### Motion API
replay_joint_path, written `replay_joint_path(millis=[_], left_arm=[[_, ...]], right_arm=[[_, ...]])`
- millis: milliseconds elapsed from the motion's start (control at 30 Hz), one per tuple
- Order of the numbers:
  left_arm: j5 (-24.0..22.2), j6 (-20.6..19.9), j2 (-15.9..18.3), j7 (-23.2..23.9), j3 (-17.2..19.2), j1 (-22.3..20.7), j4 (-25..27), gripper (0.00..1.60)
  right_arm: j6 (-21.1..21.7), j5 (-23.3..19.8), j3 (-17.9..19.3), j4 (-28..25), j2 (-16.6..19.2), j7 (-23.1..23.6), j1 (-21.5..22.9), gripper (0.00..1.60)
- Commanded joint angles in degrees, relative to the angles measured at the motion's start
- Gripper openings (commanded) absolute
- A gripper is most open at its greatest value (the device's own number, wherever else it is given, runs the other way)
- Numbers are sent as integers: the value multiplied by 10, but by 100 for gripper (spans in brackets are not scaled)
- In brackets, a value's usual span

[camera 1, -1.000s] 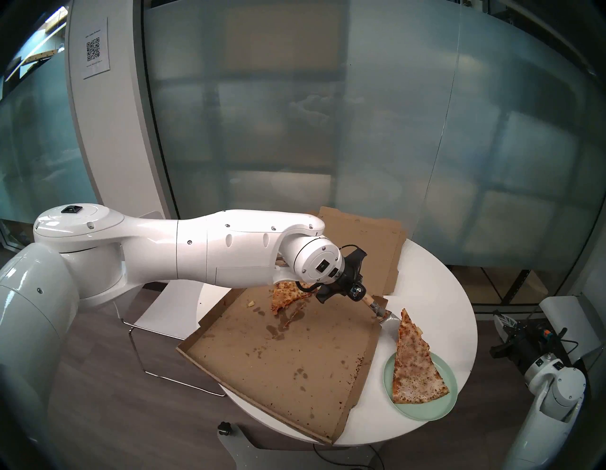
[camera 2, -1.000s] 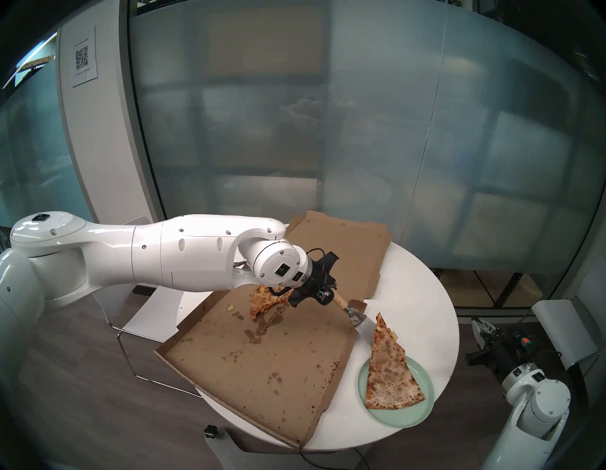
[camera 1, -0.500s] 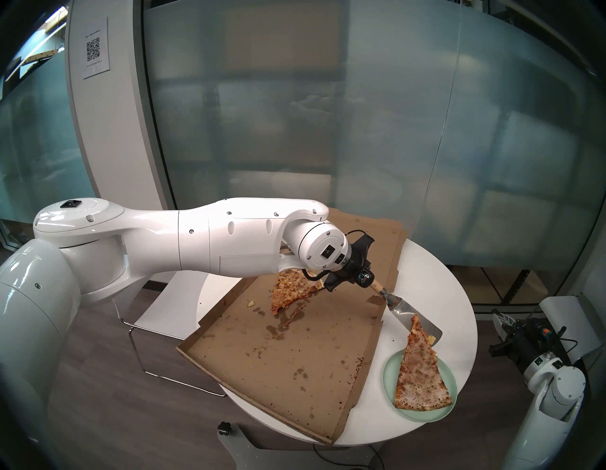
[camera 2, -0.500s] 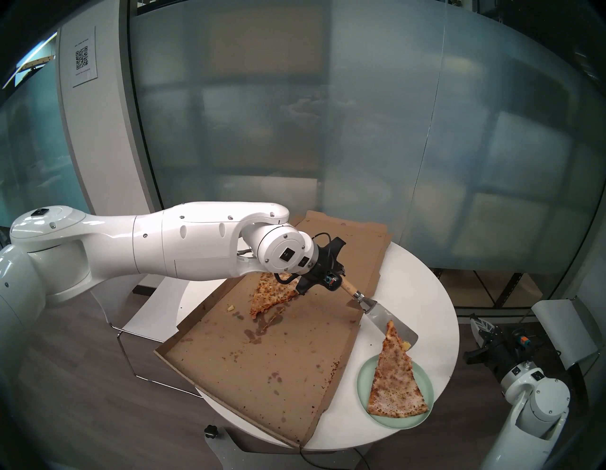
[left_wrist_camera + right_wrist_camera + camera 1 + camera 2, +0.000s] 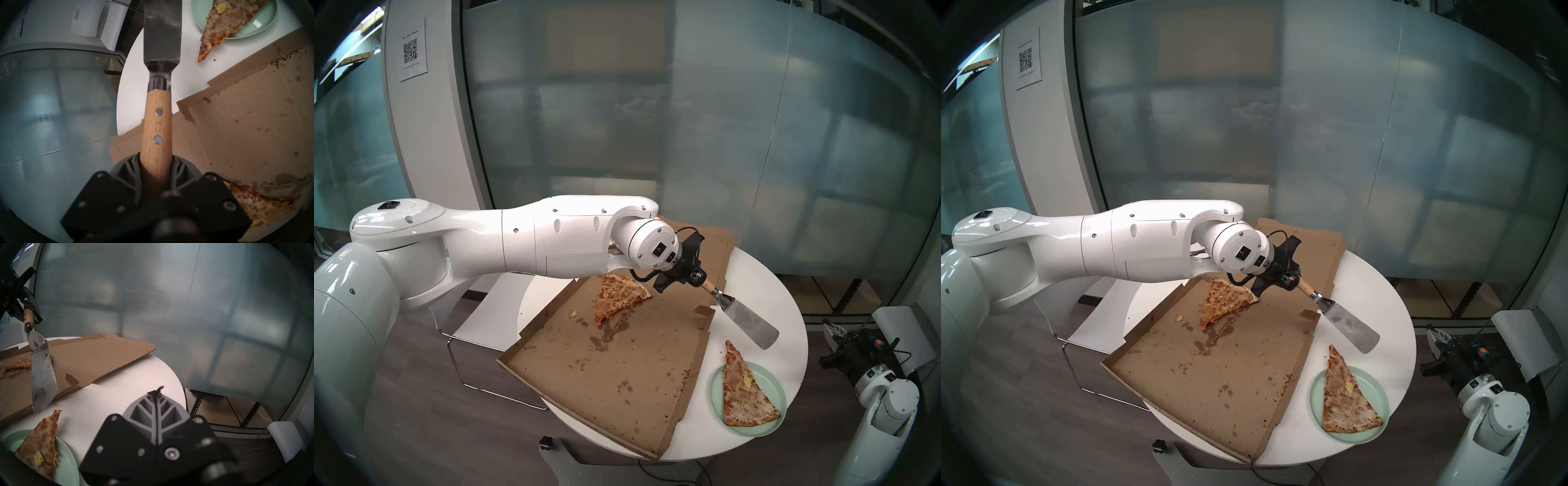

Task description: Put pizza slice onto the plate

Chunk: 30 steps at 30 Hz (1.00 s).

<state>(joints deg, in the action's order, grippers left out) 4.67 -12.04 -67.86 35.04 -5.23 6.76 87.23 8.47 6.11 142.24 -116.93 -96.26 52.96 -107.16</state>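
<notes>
The long pale pizza slice (image 5: 743,393) lies on the mint-green plate (image 5: 768,376) at the table's front right. Its wide crust end is on the plate and its narrow tip overhangs onto the table. Both also show in the left wrist view, slice (image 5: 226,22) and plate (image 5: 254,25). My left gripper (image 5: 695,275) is shut on the wooden handle of a metal spatula (image 5: 750,322). The bare blade hangs in the air behind the slice's tip, apart from it. My right gripper (image 5: 157,395) is shut and empty, raised beside the table's right edge.
An open, greasy cardboard pizza box (image 5: 602,373) covers the left and middle of the round white table (image 5: 755,278). A shorter orange slice (image 5: 619,298) lies at its back. A white chair (image 5: 483,322) stands left of the table and a frosted glass wall behind.
The spatula has come out from under the slice and risen up and back. The slice has slid further onto the plate and its tip now rests on the table. The right arm is still.
</notes>
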Motion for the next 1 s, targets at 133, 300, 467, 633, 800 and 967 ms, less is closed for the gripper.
replay_joint_path(millis=[133, 300, 467, 633, 800, 967], left_arm=[[-111, -35, 50, 45, 62, 2, 36, 0], [-136, -56, 84, 51, 72, 2, 71, 0], [-164, -86, 144, 66, 87, -8, 129, 0], [-177, -104, 180, 71, 91, -4, 153, 0], [-189, -135, 183, 82, 92, 0, 144, 0], [-203, -151, 242, 78, 100, 8, 179, 0]], right_arm=[[-1, -1, -8, -19, -2, 5, 1, 0], [0, 0, -13, -23, -3, 6, 2, 0], [-1, 1, -16, -26, -3, 7, 4, 0], [-2, 2, -17, -27, -2, 9, 4, 0], [-1, 2, -18, -29, -1, 10, 4, 0], [-1, 3, -21, -34, 0, 13, 4, 0]])
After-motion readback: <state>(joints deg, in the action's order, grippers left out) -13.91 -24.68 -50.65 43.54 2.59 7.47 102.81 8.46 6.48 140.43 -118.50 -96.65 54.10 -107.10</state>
